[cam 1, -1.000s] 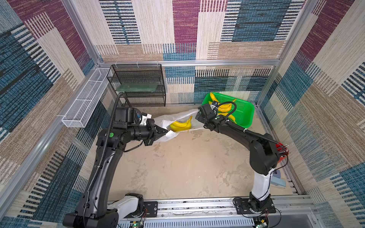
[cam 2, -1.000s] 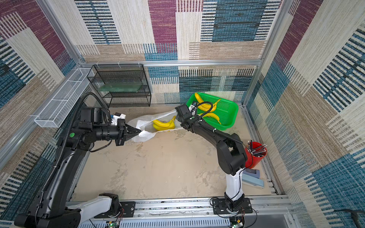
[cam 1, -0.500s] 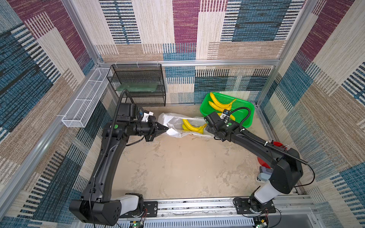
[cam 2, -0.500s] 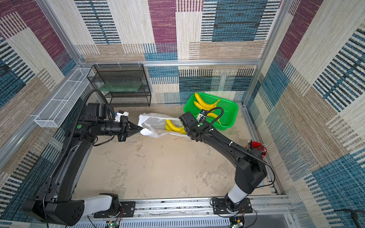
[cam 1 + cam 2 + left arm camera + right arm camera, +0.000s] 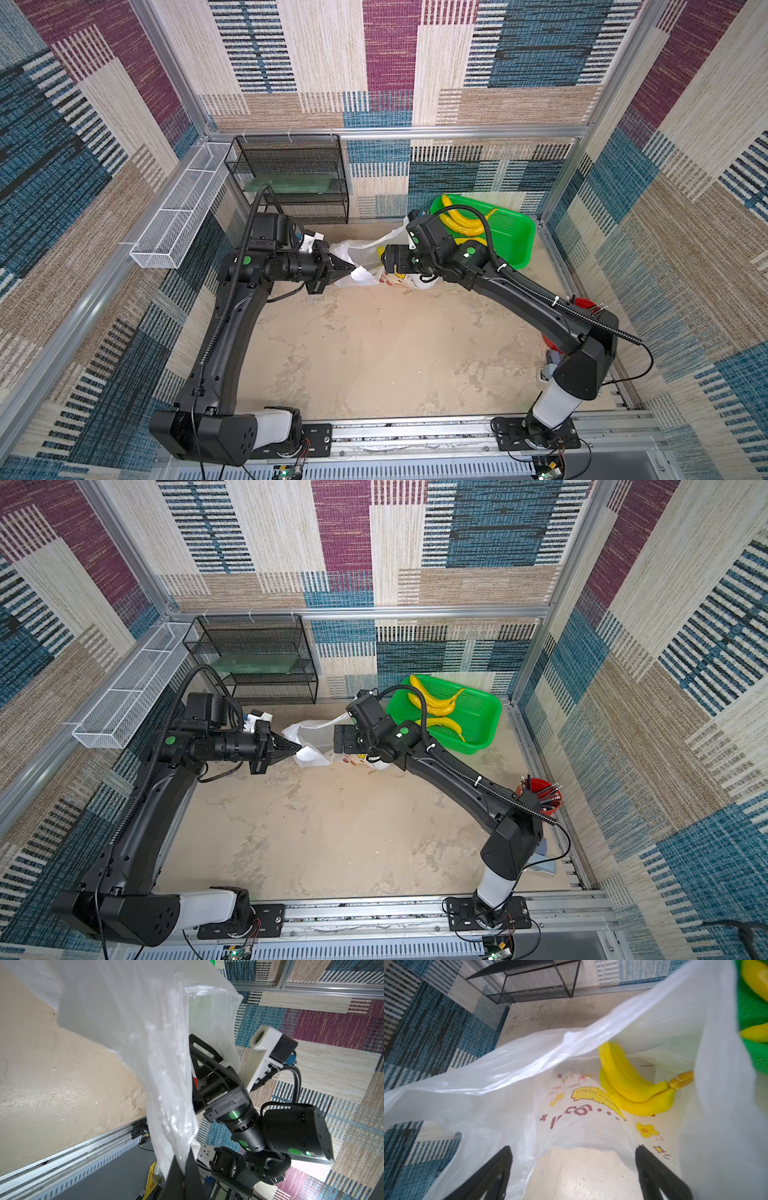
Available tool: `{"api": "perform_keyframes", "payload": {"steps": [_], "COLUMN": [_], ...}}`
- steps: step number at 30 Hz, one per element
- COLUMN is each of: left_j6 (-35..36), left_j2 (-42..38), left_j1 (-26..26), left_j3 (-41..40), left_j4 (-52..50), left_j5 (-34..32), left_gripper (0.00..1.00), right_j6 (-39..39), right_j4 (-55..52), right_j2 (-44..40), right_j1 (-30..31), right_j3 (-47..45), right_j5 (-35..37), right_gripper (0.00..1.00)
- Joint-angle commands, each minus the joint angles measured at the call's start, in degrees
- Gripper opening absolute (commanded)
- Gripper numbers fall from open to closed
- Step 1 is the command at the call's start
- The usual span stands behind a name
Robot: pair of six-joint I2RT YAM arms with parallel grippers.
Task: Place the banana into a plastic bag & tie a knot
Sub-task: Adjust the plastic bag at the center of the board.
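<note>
Plastic bag [image 5: 508,1076] is holding two joined bananas [image 5: 633,1086], lettering unreadable; left hand [image 5: 351,268] is pinching it; right hand [image 5: 573,1147] is gaping wide.

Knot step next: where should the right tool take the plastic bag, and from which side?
Probably the slack printed lower rim of the plastic bag, approached from the open mouth side. It lies right before the open right tool, the banana sits deeper inside, and the shut left tool pinches another part of the rim.

Yellow banana [image 5: 623,1082], white plastic bag [image 5: 508,1076]
</note>
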Motion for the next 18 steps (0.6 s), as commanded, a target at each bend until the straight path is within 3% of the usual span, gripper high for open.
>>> {"api": "perform_keyframes", "payload": {"steps": [1,11,18], "left_j6": [1.3,1.41,1.32], "left_j2": [0.36,0.98,1.33], "left_j1": [0.06,-0.07,-0.16], "left_j3": [0.85,0.88,1.66], "left_j4": [0.01,0.03,0.05], "left_j5": [0.19,-0.16,-0.33], "left_gripper": [0.0,0.0,0.0], "right_j6": [-4.88,2.54,6.09], "right_j4": [2.55,11.1,-4.56], "right_j2": [-2.26,-0.55,7.95], "right_j1": [-0.72,-5.95,-6.98], "right_j3": [0.94,6.19,15.47], "right_j5": [-15.39,-45.67,-45.87], "right_gripper": [0.94,0.94,0.9]}}
